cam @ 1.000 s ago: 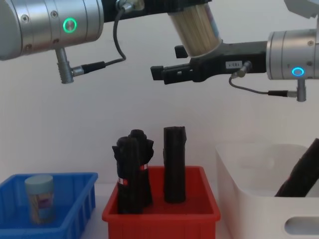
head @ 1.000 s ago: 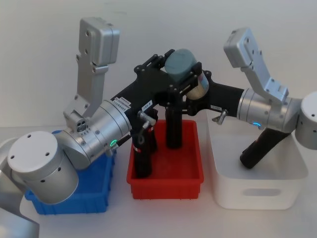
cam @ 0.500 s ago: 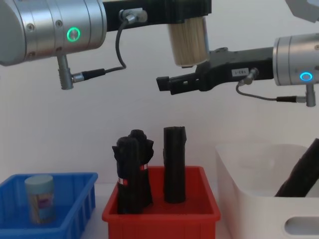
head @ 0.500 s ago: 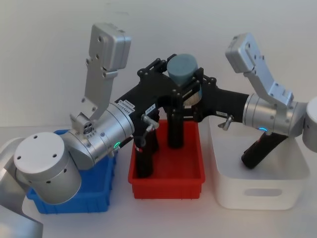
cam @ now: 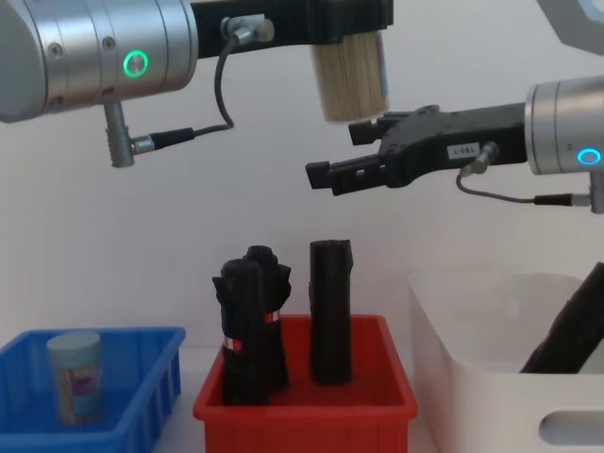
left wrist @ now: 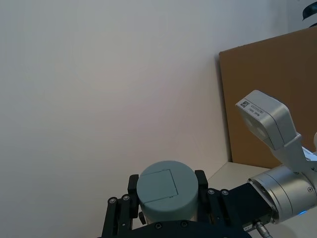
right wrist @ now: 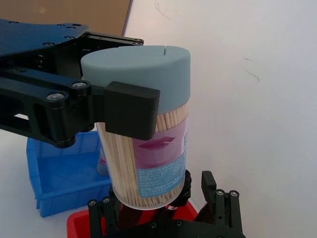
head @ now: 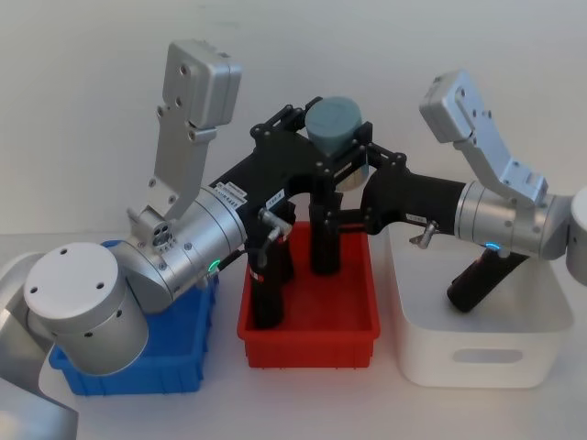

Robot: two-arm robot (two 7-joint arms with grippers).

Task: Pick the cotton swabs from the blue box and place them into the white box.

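High above the red bin (head: 308,321), the left gripper (head: 332,147) clamps one tub of cotton swabs (right wrist: 146,134) by its pale lid, the tub hanging upright with its tan sticks and pink label in plain sight. The right gripper (cam: 354,160) reaches in from the side of the white box (head: 477,344) and sits just below and beside the tub's base, its fingers (right wrist: 218,196) spread apart and closed on nothing.

This looks like a mid-air handover: the tub is out of the blue box (cam: 123,415) and not yet in the white one. The next move, by that reading, calls for the right gripper to rise around the tub's body and close before the left lets go of the lid, then carry it over to the white box beside the red bin.

The count: two tubs of cotton swabs, one held aloft and a second (cam: 74,376) standing in the blue box on the far side of the red bin from the white box. Three bins sit in a row. Three tall black cylinders (cam: 330,311) stand in the red bin, and one dark cylinder (head: 481,280) leans inside the white box.
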